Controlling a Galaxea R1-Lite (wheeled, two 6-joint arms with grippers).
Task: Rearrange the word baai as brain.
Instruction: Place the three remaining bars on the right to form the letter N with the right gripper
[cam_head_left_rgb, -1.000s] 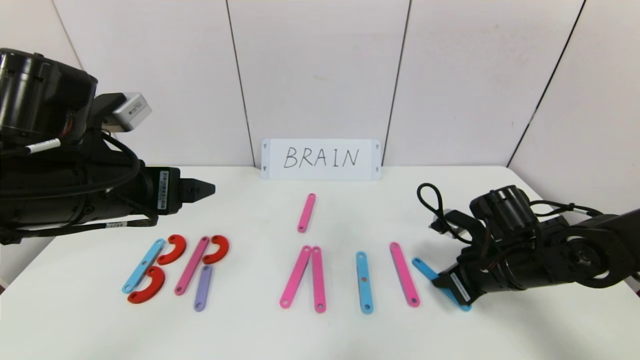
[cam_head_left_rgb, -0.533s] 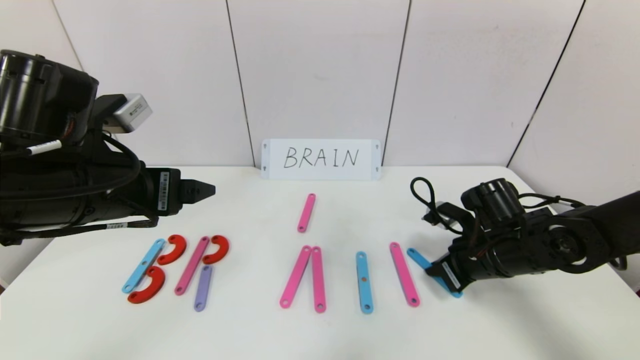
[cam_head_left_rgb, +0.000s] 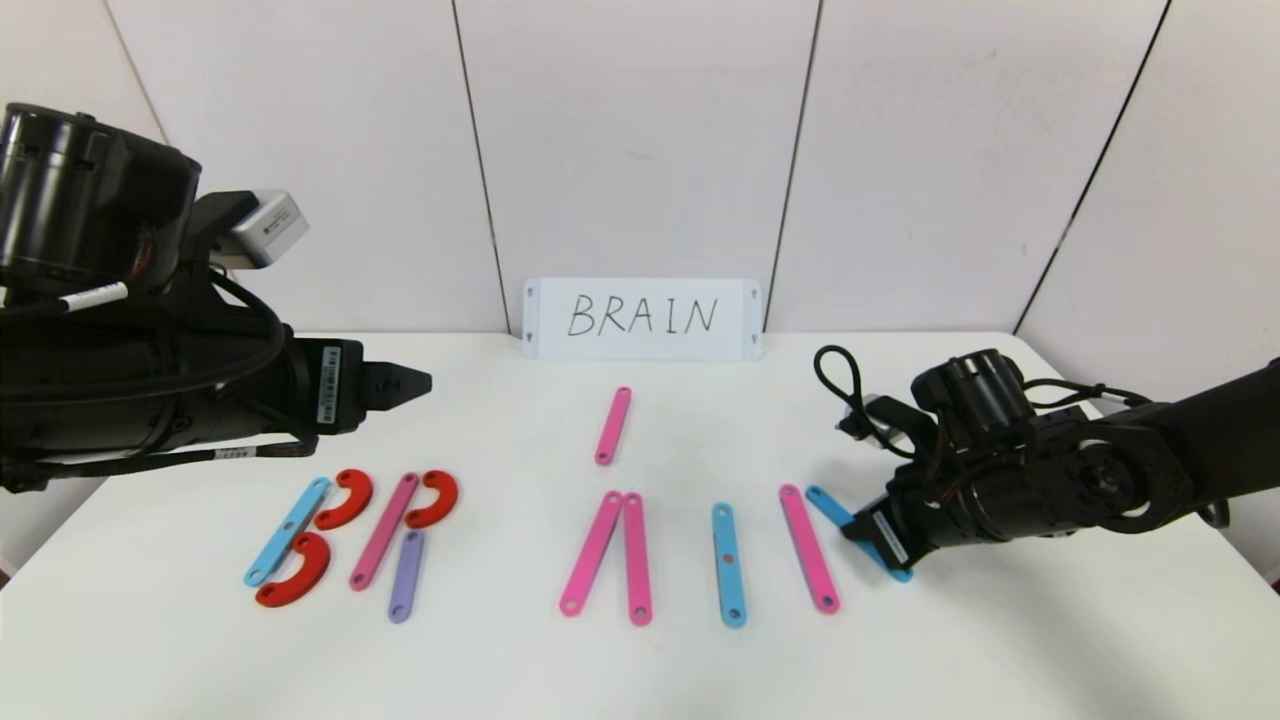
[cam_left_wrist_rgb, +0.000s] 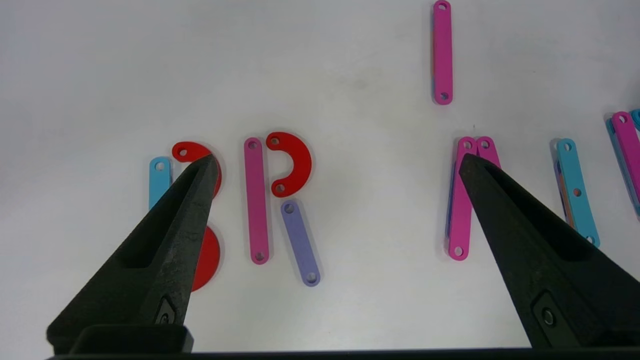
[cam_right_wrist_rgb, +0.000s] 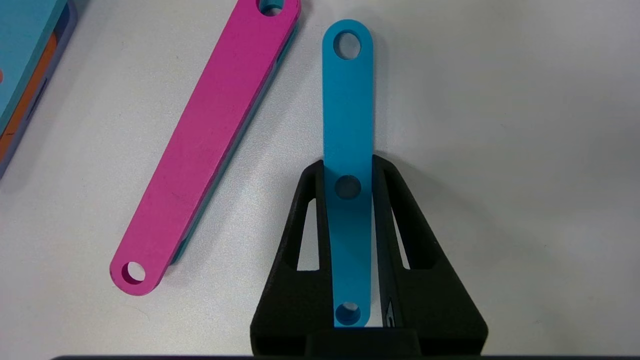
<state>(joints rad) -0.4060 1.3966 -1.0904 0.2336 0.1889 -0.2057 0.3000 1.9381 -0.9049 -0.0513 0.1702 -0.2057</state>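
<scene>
Left gripper (cam_head_left_rgb: 425, 380) hangs in the air off to the left of the white card (cam_head_left_rgb: 641, 319), fingers spread wide apart with nothing between them. Below it on the table (cam_head_left_rgb: 500, 660), the B: a light-blue strip (cam_head_left_rgb: 287, 531) with two red curves (cam_head_left_rgb: 345, 499) against its right side. Just beside that, the R: a pink strip (cam_head_left_rgb: 384, 531), a red curve (cam_head_left_rgb: 433, 498) at its top, a purple strip (cam_head_left_rgb: 406, 576) as the leg. Straight in front of the card, one short pink strip (cam_head_left_rgb: 613, 425) lies alone, and nearer the robot two pink strips (cam_head_left_rgb: 593, 552) meet at the top like an A without its bar. Right of those, a light-blue strip (cam_head_left_rgb: 728, 565) stands as the I. Then a slanted pink strip (cam_head_left_rgb: 808, 548), and just beside it the blue strip (cam_right_wrist_rgb: 347, 125), flat on the table. Right gripper (cam_right_wrist_rgb: 348, 167) is down there, fingers closed against both long edges of that blue strip, around its middle hole. No containers on the table.
</scene>
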